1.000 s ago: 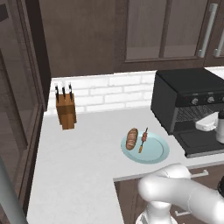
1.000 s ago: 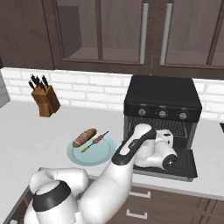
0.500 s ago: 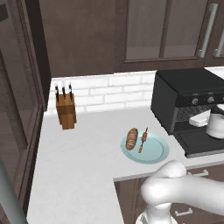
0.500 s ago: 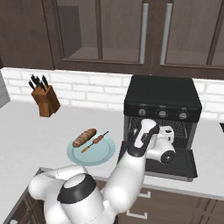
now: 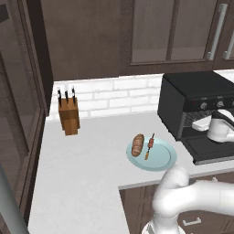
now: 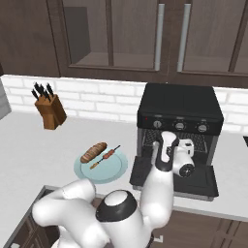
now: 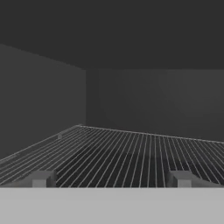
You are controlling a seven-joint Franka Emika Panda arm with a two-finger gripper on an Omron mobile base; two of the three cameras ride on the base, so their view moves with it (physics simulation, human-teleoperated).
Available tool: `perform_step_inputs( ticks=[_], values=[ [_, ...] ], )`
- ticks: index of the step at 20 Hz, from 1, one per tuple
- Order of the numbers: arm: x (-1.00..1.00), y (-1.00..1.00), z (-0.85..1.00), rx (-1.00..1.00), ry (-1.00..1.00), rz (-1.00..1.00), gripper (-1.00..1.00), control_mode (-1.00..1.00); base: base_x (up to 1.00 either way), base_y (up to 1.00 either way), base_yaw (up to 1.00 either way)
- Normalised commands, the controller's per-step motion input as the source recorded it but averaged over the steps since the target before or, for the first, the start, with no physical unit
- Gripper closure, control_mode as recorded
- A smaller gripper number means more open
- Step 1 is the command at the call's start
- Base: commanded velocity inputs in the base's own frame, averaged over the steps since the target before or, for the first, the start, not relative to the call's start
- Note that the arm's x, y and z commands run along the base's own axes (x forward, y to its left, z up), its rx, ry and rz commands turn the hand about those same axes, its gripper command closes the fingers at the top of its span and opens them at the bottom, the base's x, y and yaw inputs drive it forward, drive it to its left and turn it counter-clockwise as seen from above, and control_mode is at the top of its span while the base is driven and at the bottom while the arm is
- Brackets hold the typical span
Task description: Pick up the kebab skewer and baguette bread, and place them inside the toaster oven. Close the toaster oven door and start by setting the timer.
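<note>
The kebab skewer (image 6: 105, 157) and the baguette bread (image 6: 94, 151) are lying side by side on a pale blue plate (image 6: 115, 171), close together, well off to the end effector's left on the bench (image 5: 87, 169). The end effector (image 7: 110, 178) is reaching into the mouth of the toaster oven (image 6: 179, 107), its fingers (image 7: 40, 178) standing spread as wide as they go and gripping nothing. In the hand view it is sitting just above the wire rack (image 7: 131, 151), with dark walls to either side and behind, and free space over the rack ahead. The toaster oven door (image 6: 202, 181) is lying dropped flat below the hand, its front edge coming near the bench's front edge. Small knobs (image 6: 179, 125) are lining the panel above the opening; any markings there are too small to read. A knife block (image 5: 69, 115) is standing by the tiled wall, far to the left, with open bench between it and the plate.
</note>
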Motion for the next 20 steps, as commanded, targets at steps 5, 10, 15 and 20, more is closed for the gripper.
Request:
perform_step_inputs(
  ticks=[5,10,15,20],
  values=[
    [0.38,-0.17,-0.36,0.00,0.00,0.00,-1.00,-1.00,0.00,0.00,0.00],
    [0.24,-0.15,-0.36,0.00,0.00,0.00,-1.00,-1.00,0.00,0.00,0.00],
    [-0.22,-0.24,-0.69,-0.02,0.00,0.00,-1.00,-1.00,0.00,0.00,0.00],
    [-0.67,-0.22,-0.91,-0.05,0.00,0.00,-1.00,-1.00,0.00,0.00,0.00]
  ],
)
